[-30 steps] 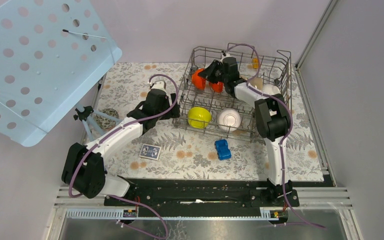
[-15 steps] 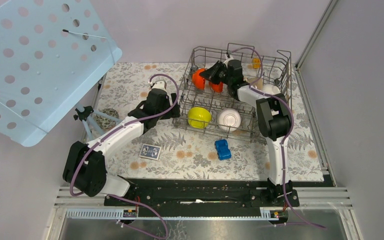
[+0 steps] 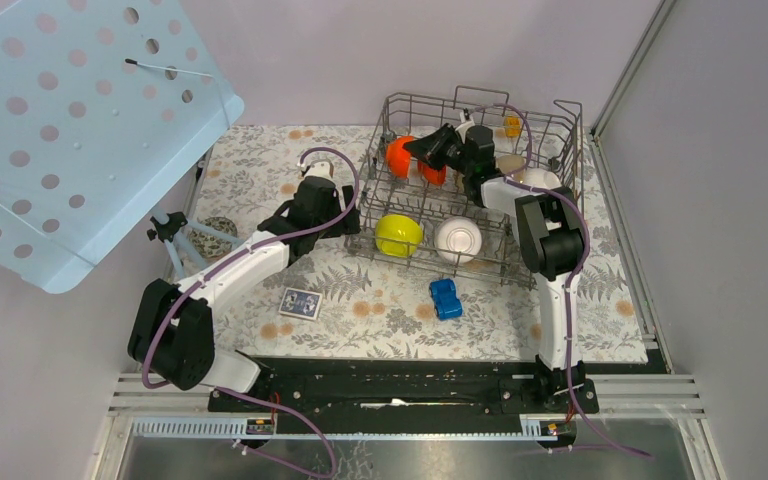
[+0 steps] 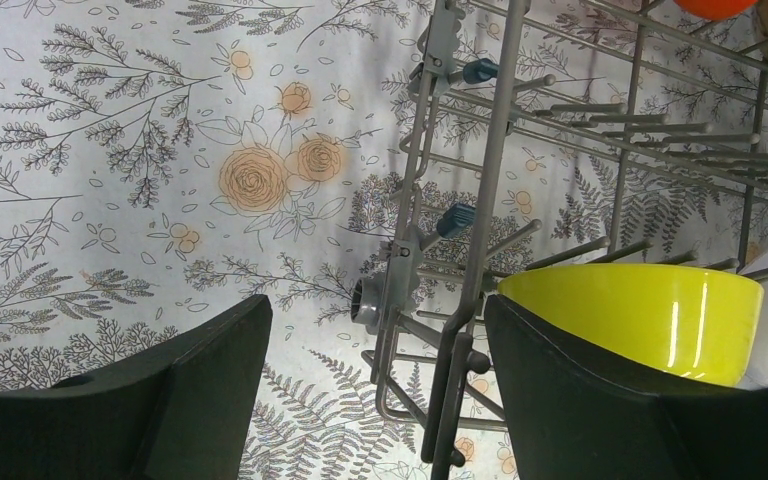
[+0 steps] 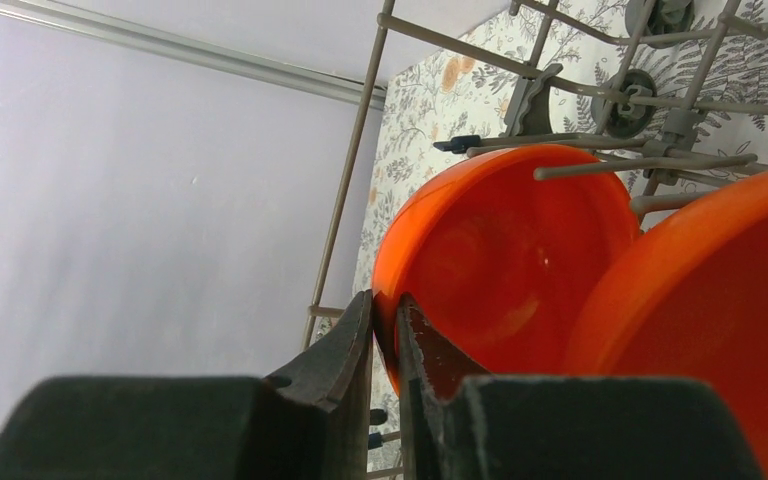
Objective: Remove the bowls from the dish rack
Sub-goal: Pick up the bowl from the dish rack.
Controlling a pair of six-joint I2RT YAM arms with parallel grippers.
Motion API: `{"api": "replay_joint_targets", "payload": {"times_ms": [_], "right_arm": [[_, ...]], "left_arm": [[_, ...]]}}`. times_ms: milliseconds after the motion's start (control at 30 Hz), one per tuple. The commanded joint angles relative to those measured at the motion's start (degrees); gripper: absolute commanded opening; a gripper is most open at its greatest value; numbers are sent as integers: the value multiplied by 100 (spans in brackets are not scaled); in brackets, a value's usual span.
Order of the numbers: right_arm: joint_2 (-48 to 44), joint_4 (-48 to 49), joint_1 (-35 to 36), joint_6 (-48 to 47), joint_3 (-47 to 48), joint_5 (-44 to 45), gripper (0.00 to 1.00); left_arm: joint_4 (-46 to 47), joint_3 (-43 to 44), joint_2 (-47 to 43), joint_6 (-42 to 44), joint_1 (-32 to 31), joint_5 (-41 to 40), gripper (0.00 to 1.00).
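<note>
The right gripper (image 5: 385, 318) was clamped on the rim of an orange-red bowl (image 5: 505, 250), one finger inside the rim and one outside, in the lower middle of the right wrist view; a second orange-red bowl (image 5: 705, 330) stood just beside it and filled the right of that frame; both stood on edge among the tines in the upper left part of the dish rack (image 3: 392, 98), which took up the upper centre of the top view. The left gripper (image 4: 375, 305) had its fingers wide apart and held nothing; it hung over the left edge wires of the rack, with one finger at the lower left and the other at the lower right of the left wrist view; just beyond the right-hand finger a yellow-green bowl (image 4: 650, 315) sat inside the rack. In the top view a white bowl (image 3: 458, 240) sat to the right of the yellow-green one along the rack's lower edge; below the rack, on the floral cloth (image 3: 260, 165), lay a blue toy car (image 3: 444, 298) and, further left, a playing card (image 3: 300, 303).
</note>
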Motion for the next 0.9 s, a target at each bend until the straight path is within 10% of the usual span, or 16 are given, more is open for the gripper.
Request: {"api": "replay_joint_targets", "payload": {"times_ms": [0, 867], "right_arm": [[-645, 1086, -21, 396, 56, -483, 0], [-1153, 1057, -101, 335, 102, -780, 0]], "left_arm": [[1, 173, 60, 83, 33, -154, 82], [1, 171, 62, 62, 18, -120, 82]]}}
